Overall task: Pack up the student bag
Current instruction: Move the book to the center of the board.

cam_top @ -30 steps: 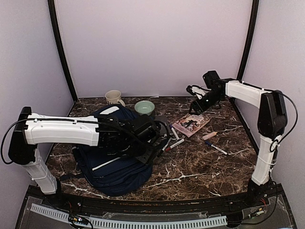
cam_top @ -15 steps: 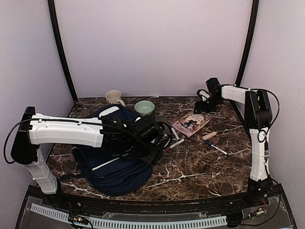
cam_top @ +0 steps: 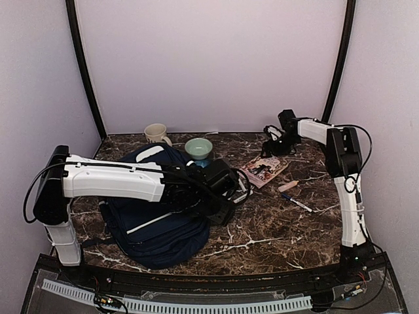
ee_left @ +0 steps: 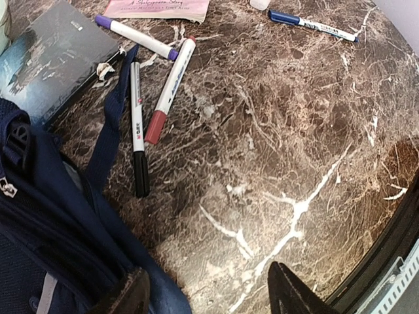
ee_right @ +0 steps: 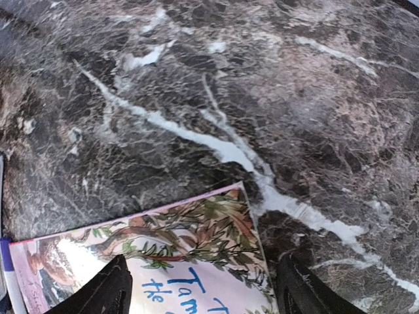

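A: Looking at the left gripper [ee_left: 209, 297] first: hanging with jaws spread wide, clasping nothing, right at the edge of navy cloth.

B: Seeing the right gripper [ee_right: 203, 291] gaping likewise, holding nothing, hovering over a glossy paperback [ee_right: 163, 268] with painted leaves and blue lettering.

A: Noticing the table [ee_left: 275, 163] too: gleaming brown marble, running with white veins.

B: Counting pens lying on it: a red-capped marker [ee_left: 169, 88] and a black-capped marker [ee_left: 136, 131], slim white barrels, lying side by side; a purple-capped marker [ee_left: 134, 36] resting just beside a flat dark notebook [ee_left: 52, 55]; a blue pen [ee_left: 311, 23] lying well apart.

A: Turning to the student bag [cam_top: 163, 245]: lying on the left half of the table, partly under the left arm, bulging softly, showing woven navy fabric, a thin white stripe crossing the front pocket and a pale patch near the top.

B: Spotting a navy strap [ee_left: 111, 124] trailing from it toward the markers.

A: Finding a cream mug [cam_top: 156, 133] and a round green bowl [cam_top: 198, 148] standing behind it, near the back wall.
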